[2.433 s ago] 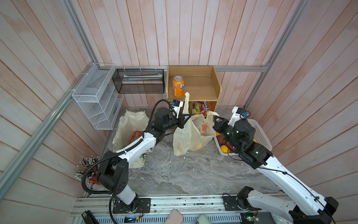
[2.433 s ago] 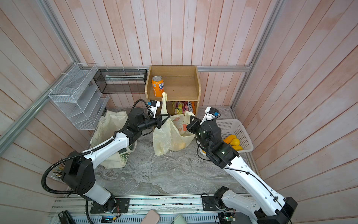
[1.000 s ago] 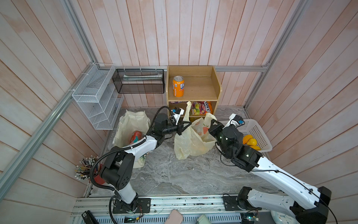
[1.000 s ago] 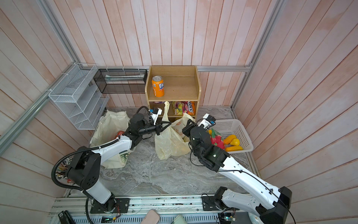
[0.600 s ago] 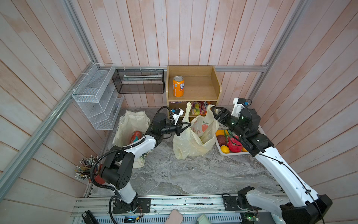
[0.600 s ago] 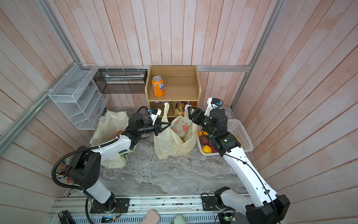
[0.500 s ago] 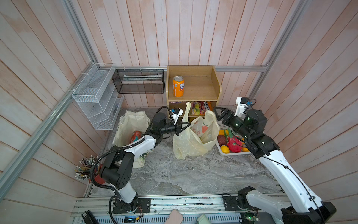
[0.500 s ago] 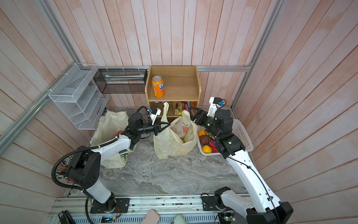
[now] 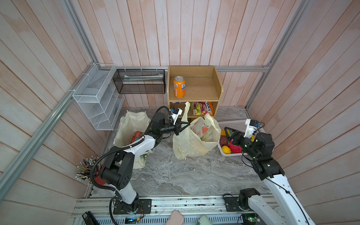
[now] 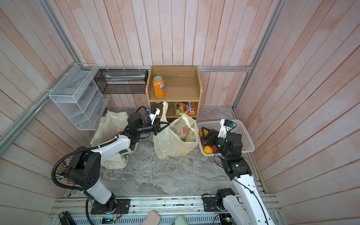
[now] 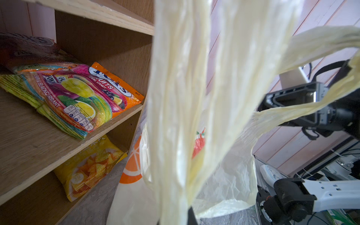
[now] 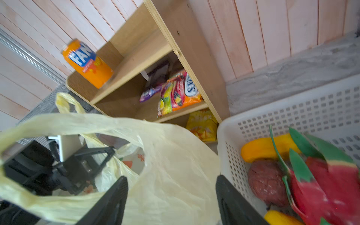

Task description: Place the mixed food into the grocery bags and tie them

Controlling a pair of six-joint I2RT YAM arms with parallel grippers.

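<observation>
1. The left gripper [image 9: 187, 124] is clamped on one twisted handle of the thin translucent pale-yellow plastic bag printed with oranges [image 9: 191, 145]. The end of that handle stands up above the jaws, in front of the wooden shelf unit [image 9: 216, 87].
2. The plastic bag sits on the grey marbled tabletop [image 9: 185, 175], between the two arms and just in front of the shelf unit. Its mouth gapes upward, and its second handle loop lies slack on the side toward the right arm.
3. The right gripper [image 9: 227, 133] [image 12: 171, 196] has its jaws spread wide with nothing between them. It hangs over the corner of the white perforated plastic basket [image 9: 234, 124] nearest the bag. It is just beside the bag, and I see no contact.
4. The cream canvas tote with green print [image 9: 129, 124] lies slumped under the left arm. A red drink can [image 9: 137, 135] shows in its open mouth.
5. The basket holds yellow toy fruit, a brown ball and a red piece with green leaves.
6. An orange soda can [image 9: 179, 86] stands upright on the top shelf. A bright fruit-candy packet [image 9: 202, 108] lies on the shelf below it, and a yellow chip packet [image 11: 91, 165] lies on the bottom level.
</observation>
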